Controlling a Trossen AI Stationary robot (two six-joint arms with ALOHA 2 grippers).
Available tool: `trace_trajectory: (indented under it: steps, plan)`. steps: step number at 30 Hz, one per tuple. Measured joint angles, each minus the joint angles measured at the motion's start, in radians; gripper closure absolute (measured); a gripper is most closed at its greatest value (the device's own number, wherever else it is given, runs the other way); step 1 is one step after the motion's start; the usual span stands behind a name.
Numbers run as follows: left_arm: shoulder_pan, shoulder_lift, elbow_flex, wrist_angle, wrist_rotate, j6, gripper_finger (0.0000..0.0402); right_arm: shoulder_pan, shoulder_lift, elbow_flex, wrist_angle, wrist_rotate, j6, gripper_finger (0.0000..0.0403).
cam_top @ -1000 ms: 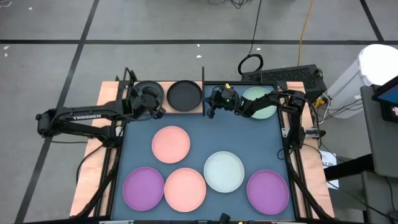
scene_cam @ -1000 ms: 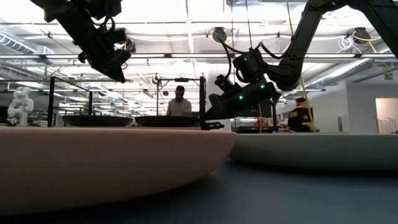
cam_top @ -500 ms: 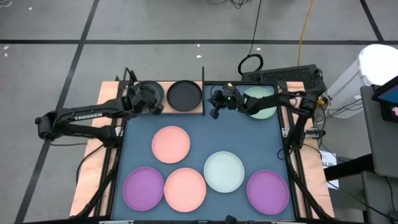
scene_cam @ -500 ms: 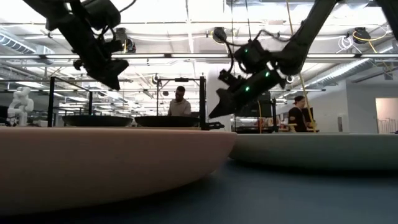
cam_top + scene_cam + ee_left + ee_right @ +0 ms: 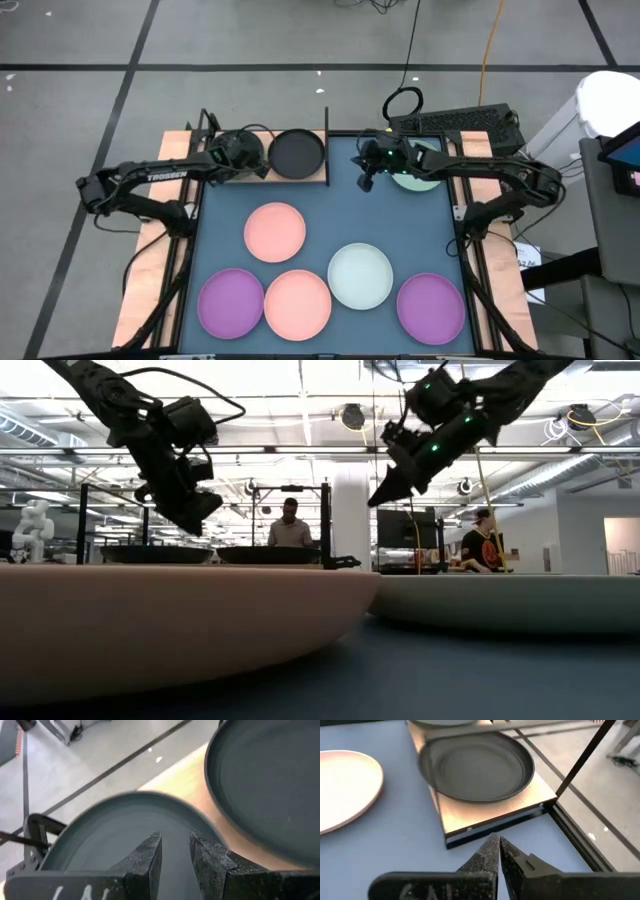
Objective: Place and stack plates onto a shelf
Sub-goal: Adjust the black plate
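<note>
Two black plates lie side by side on the wooden shelf [image 5: 315, 178] at the table's far left: one [image 5: 297, 153] in the open, one [image 5: 125, 830] under my left gripper. My left gripper [image 5: 175, 852] hangs narrowly open just above that plate, clear of it in the low view [image 5: 205, 525]. My right gripper [image 5: 365, 183] is shut and raised over the mat beside the shelf's right end, also seen in the low view [image 5: 372, 500]. The pale green plate [image 5: 420, 172] lies on the mat under the right arm, partly hidden.
On the blue-grey mat [image 5: 420, 230] lie two pink plates [image 5: 275, 231] [image 5: 297, 304], two purple plates [image 5: 230, 302] [image 5: 431, 307] and a pale blue-white plate [image 5: 360, 275]. Black frame posts [image 5: 327, 120] stand at the shelf's corners. People [image 5: 290, 525] show in the room beyond.
My right gripper has risen from beside the shelf's right end and moved a little toward the table's right. My left gripper has come down a little over the left black plate. No plate has moved.
</note>
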Motion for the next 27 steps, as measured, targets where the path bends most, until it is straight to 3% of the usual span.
trace_trajectory:
  steps: [8, 16, 20, 27]
  plan:
    - [0.021, 0.004, 0.000, 0.019, 0.009, 0.008, 0.0307, 0.000, -0.160, -0.107, 0.034, -0.005, -0.023, 0.0403]
    - [0.043, 0.004, 0.000, -0.002, 0.094, -0.001, 0.0392, 0.001, -0.268, -0.234, 0.225, -0.133, -0.022, 0.0403]
    - [0.043, 0.004, 0.000, -0.007, 0.096, -0.017, 0.0396, 0.001, -0.293, -0.286, 0.322, -0.186, -0.022, 0.0403]
    - [0.046, 0.004, 0.000, -0.015, 0.096, -0.052, 0.0397, 0.001, -0.308, -0.295, 0.334, -0.190, -0.023, 0.0403]
